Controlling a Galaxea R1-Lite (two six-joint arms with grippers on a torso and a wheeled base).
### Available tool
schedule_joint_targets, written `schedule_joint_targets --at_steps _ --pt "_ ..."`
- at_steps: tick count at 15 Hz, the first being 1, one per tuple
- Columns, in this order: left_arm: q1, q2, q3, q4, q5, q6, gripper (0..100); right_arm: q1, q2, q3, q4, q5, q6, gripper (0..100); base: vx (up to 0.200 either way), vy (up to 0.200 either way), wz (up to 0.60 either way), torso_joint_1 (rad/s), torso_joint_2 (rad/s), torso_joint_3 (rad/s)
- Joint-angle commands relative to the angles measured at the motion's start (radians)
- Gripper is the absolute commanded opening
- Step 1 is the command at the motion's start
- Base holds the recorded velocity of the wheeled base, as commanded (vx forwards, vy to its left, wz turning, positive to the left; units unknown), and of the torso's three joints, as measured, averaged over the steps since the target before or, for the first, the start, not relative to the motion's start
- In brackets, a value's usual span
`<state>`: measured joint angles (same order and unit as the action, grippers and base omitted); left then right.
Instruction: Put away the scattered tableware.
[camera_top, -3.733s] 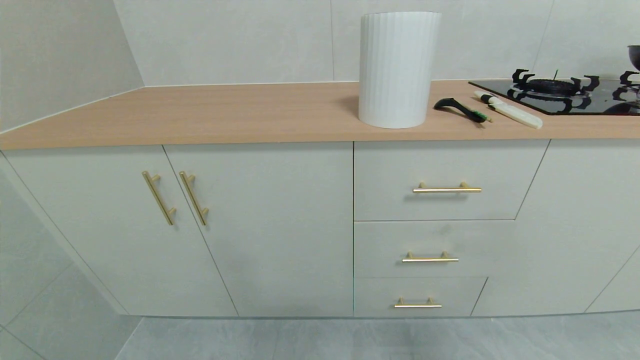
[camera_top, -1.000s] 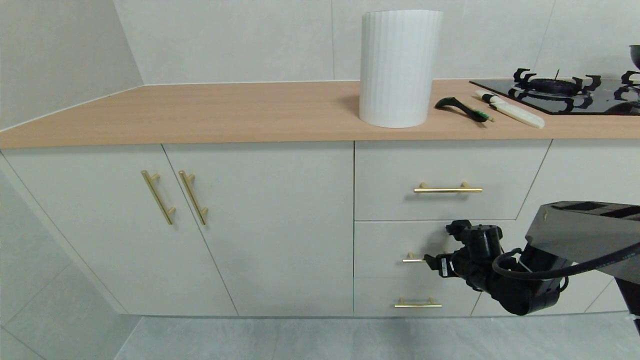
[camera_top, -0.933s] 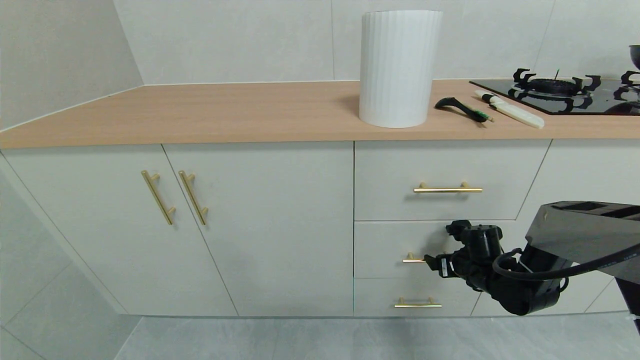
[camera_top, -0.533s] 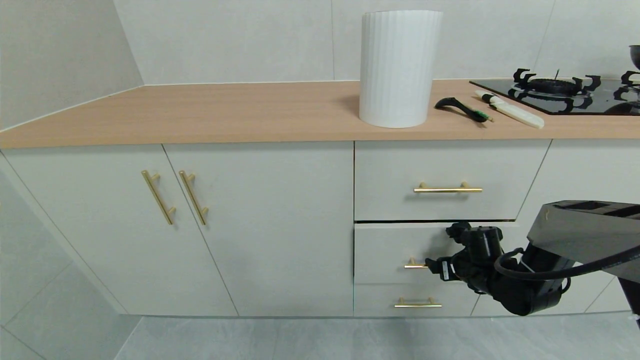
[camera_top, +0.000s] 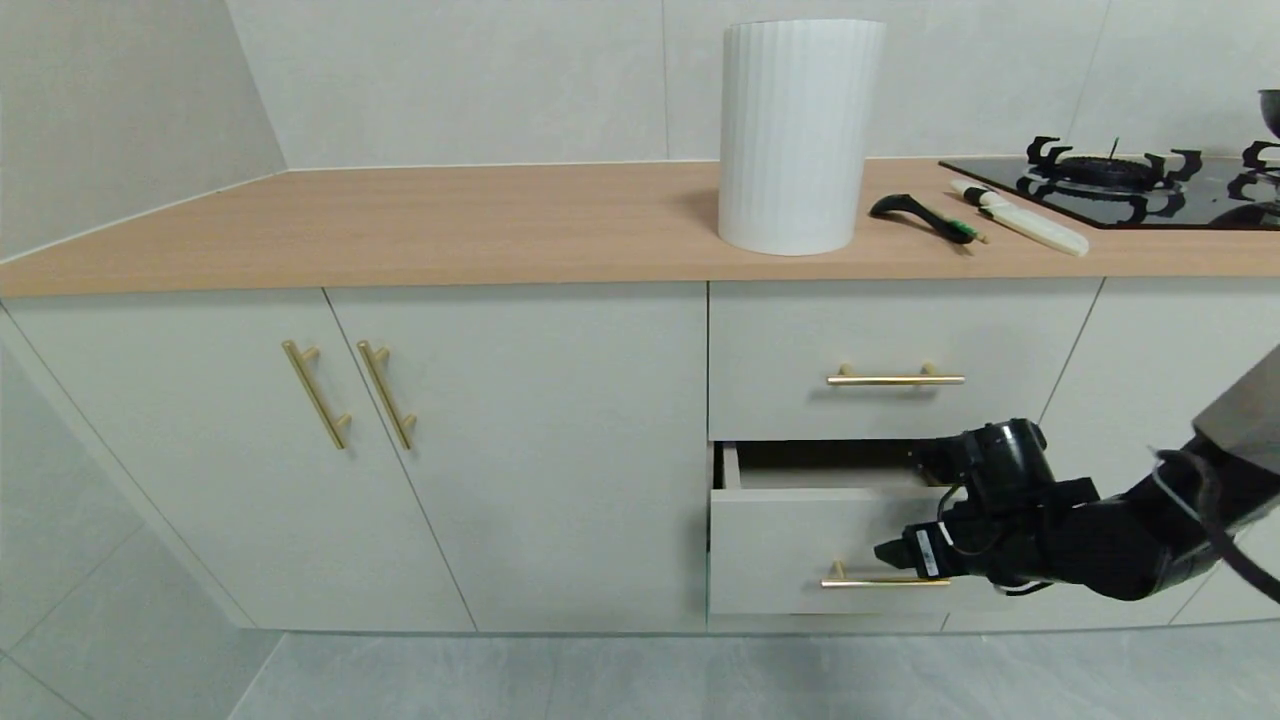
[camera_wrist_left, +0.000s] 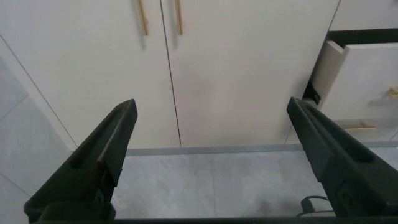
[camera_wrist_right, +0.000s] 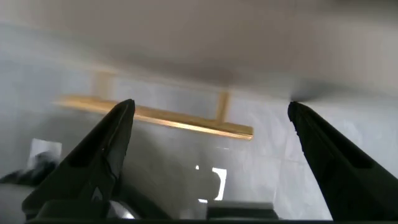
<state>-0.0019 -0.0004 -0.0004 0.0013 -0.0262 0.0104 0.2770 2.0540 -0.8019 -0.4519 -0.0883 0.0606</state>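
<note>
Desk (camera_top: 450, 220): wood top, its front edge running above the cabinet fronts and its left end meeting the wall at a corner.
Cylinder (camera_top: 795, 140): white, ribbed and upright, near the front edge and right of the middle.
Black tool (camera_top: 915, 215): lies flat just right of the cylinder with a gap between them, its green end toward the front edge.
Knife (camera_top: 1020, 230): white, lies slantwise just right of the black tool and apart from it, beside the hob (camera_top: 1130, 190). Its tip is near the front edge.
Drawer (camera_top: 800, 545): the middle one, partly open, with a dark gap above its front. The top drawer (camera_top: 880, 360) is closed.
Right end effector (camera_top: 890, 553): at the drawer's gold handle (camera_top: 885, 581). Its fingers are wide apart, with the bar across between them. Contact cannot be told.
Left end effector (camera_wrist_left: 209, 102): fingers wide apart, holding nothing, low over the tiled floor (camera_wrist_left: 205, 186) before the doors (camera_top: 350, 450).
Writing: a white sticker on the right end effector, too small to read.
</note>
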Motion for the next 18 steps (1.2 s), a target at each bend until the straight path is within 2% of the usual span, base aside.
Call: schedule_joint_targets --at_steps 1,5,12,18 --pt "0.000 0.000 0.000 0.000 0.000 0.000 100 0.045 -0.213 0.017 0.038 0.001 0.004 100 0.000 0.000 0.00 0.000 0.00 0.000" --pt "0.000 0.000 0.000 0.000 0.000 0.000 100 0.068 -0.216 0.017 0.006 -0.022 0.011 100 0.000 0.000 0.00 0.000 0.00 0.000" --pt "0.000 0.000 0.000 0.000 0.000 0.000 100 0.067 0.043 0.012 -0.366 -0.140 0.033 100 0.000 0.000 0.00 0.000 0.00 0.000" --pt "0.000 0.000 0.000 0.000 0.000 0.000 100 0.065 0.075 0.000 -0.383 -0.154 0.031 100 0.000 0.000 0.00 0.000 0.00 0.000"
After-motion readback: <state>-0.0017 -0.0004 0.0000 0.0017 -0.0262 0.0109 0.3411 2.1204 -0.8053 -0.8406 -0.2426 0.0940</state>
